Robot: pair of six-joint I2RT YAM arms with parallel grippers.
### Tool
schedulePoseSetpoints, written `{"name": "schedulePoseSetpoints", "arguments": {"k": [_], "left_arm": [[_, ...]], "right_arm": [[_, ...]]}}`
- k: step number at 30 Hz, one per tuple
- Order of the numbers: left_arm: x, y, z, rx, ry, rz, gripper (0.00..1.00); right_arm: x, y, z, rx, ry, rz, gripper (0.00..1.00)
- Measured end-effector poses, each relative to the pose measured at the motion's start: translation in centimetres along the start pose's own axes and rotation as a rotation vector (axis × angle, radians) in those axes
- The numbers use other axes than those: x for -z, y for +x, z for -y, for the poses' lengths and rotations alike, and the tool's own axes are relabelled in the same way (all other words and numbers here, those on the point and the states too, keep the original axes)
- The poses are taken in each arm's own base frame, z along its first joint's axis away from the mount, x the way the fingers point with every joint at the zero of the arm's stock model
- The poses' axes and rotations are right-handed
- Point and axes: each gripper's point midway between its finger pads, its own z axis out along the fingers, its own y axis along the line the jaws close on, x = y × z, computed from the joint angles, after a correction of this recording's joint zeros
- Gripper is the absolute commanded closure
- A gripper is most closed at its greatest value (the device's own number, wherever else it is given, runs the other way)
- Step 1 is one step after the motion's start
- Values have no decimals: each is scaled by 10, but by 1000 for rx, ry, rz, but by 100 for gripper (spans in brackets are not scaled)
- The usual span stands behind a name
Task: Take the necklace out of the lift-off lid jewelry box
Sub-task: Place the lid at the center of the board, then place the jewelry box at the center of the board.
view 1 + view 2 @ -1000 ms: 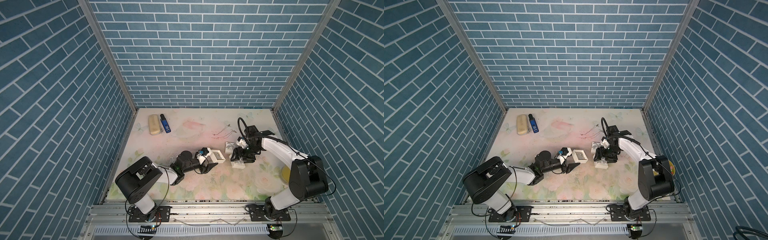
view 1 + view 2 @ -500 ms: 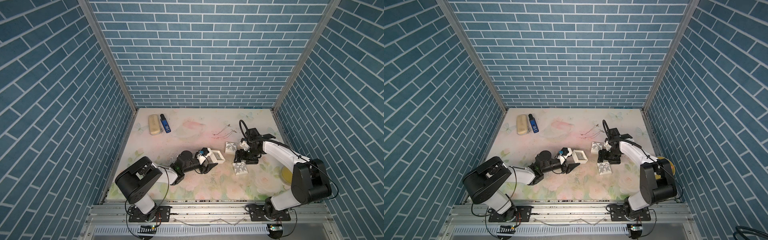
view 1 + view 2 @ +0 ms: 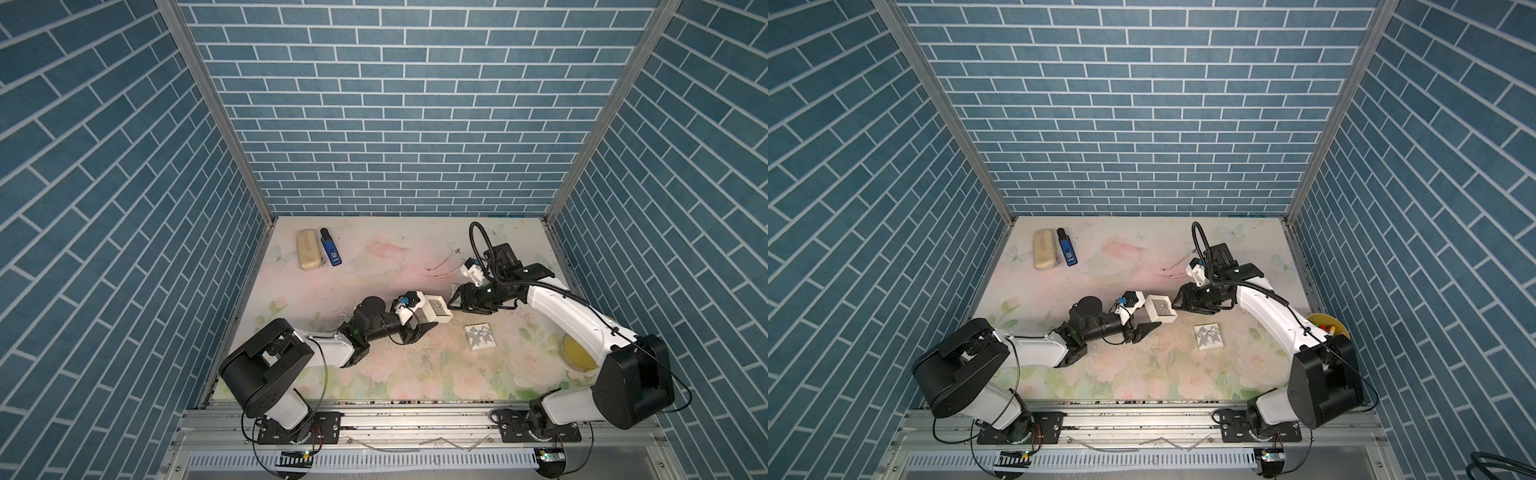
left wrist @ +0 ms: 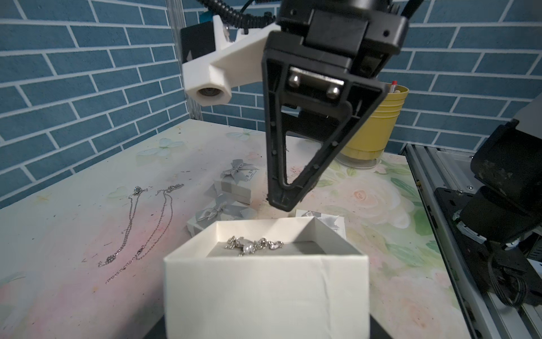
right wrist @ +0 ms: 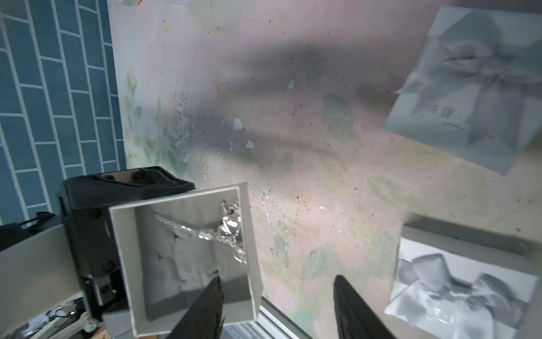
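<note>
On my feed I note a white jewelry box (image 4: 264,281) with pale grey lining and a silver necklace (image 4: 252,245). Lid (image 3: 481,336): white, grey bow. Tabletop (image 3: 374,266): pastel pink-green floral print. Walls (image 3: 395,124): blue brick, white grout. Yellow cup (image 4: 372,123), tan case (image 3: 308,250).

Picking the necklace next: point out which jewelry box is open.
The plain white box, lidless, with the silver necklace inside; the other boxes wear grey-bow lids.

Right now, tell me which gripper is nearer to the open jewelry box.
Left. The left gripper holds the open jewelry box between its jaws. The right gripper hovers open at the box's opposite side, one finger over its rim.
</note>
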Motion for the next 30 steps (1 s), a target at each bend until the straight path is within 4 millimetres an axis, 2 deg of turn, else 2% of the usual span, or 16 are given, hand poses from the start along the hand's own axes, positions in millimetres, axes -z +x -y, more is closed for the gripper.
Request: {"name": "schedulePoseSetpoints", "arguments": {"k": [7,12,18,26,28,30], "left_arm": [[0,-1,1,0,8,-7,45],[1,-7,1,-9,10,2,45],[1,-2,2,-12,11,-14,44],[2,0,2,-15,7,-22,34],[3,4,2,-12,7,-29,29],[4,7,3,-10,7,-36,18]], "right_arm": [[-17,-4,-8,-5,-41,-57,51],[-22,-3,-10,-17,-65,-84,68],[-23,-4,-14,-28,-83,-89,95],[-26,-4,-13,-15,-44,-81,100],[-29,-2,-12,-2,-20,-83,100],[-32,-1,-12,8,-3,-83,100]]}}
